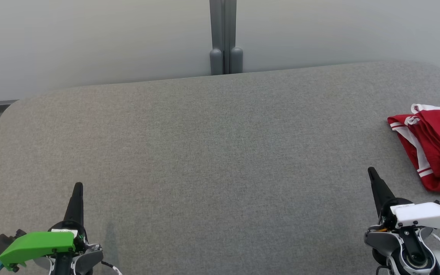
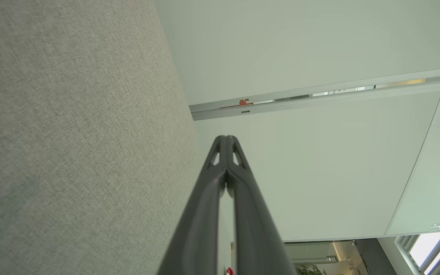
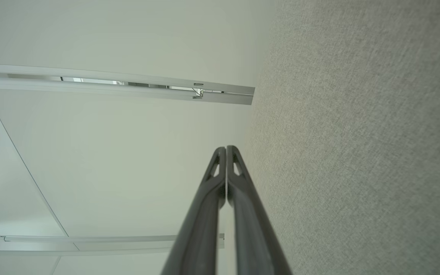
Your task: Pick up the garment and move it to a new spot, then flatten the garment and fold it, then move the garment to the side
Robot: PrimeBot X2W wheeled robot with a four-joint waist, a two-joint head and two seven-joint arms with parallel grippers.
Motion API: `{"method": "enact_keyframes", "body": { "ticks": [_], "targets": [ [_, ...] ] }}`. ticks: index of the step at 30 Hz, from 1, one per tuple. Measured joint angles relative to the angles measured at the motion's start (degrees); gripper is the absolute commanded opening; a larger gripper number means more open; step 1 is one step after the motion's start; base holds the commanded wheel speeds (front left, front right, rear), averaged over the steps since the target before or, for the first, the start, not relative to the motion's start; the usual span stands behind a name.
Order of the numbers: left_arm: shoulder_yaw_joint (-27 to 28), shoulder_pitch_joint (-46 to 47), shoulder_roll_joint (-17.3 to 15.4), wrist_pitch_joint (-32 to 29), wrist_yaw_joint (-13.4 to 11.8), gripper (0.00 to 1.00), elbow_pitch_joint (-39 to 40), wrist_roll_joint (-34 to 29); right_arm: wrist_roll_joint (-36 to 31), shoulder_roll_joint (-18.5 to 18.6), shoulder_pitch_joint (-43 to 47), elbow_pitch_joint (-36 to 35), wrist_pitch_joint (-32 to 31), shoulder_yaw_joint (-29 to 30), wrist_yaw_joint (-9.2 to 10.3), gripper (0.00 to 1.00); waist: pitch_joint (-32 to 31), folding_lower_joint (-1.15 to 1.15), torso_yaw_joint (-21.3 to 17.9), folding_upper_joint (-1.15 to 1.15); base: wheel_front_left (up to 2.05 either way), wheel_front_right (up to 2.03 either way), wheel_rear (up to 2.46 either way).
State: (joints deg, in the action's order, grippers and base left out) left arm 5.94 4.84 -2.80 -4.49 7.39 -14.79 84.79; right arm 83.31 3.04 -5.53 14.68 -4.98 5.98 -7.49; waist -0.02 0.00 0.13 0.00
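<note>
- Seen from the head: grey padded table (image 1: 204, 145), broad and bare through the middle, likely room for flattening and folding.
- Heaped at the table's right edge, partly cropped: red garment (image 1: 434, 149) with white stripes; hard to judge whether awaiting pickup or already set aside.
- Held low at the near corners, pointing forward: left gripper (image 1: 78, 186) and right gripper (image 1: 371, 170), fingers pressed together on nothing, the right near the garment but apart.

A: What fills the middle of the head view?
B: A grey fabric-covered table (image 1: 189, 126) with rounded corners, below a pale wall (image 1: 90, 38).
A: And at top centre?
B: A grey vertical post (image 1: 223, 34), with two rounded feet at the table's far edge. In the left wrist view, a metal rail (image 2: 319, 95) crosses the wall, and a bright window (image 2: 430, 248) sits at lower right.
</note>
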Motion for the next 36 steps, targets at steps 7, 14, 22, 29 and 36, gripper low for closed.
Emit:
{"method": "enact_keyframes", "body": {
  "ticks": [7,14,22,29,36],
  "targets": [
    [0.2,0.5,0.0,-0.7,0.0,0.0,0.3,2.5,3.1,0.0,-0.1,-0.2,-0.5,0.2,0.0,0.0,0.1,0.0,0.0,0.0,0.0,0.0,0.0],
    [0.4,0.7,0.0,-1.5,0.0,0.0,0.5,5.0,6.0,-0.1,-0.2,-0.3,-1.0,0.4,0.0,0.0,0.1,0.0,-0.1,0.0,0.0,0.0,0.0],
    [0.5,1.0,0.0,-2.0,0.0,0.0,0.7,7.5,8.9,-0.2,-0.5,-0.5,-1.5,0.5,0.0,0.0,0.2,0.0,-0.1,0.0,0.0,0.0,0.0],
    [0.5,1.1,0.0,-2.0,0.0,0.0,0.8,7.5,8.9,-0.2,-0.5,-0.5,-1.5,0.5,0.0,0.0,0.2,0.0,-0.1,0.0,0.0,0.0,0.0],
    [0.5,1.1,0.0,-2.1,0.0,0.0,0.8,7.5,8.9,-0.2,-0.5,-0.5,-1.5,0.5,0.0,0.0,0.2,0.0,-0.1,0.0,0.0,0.0,0.0]
  ]
}}
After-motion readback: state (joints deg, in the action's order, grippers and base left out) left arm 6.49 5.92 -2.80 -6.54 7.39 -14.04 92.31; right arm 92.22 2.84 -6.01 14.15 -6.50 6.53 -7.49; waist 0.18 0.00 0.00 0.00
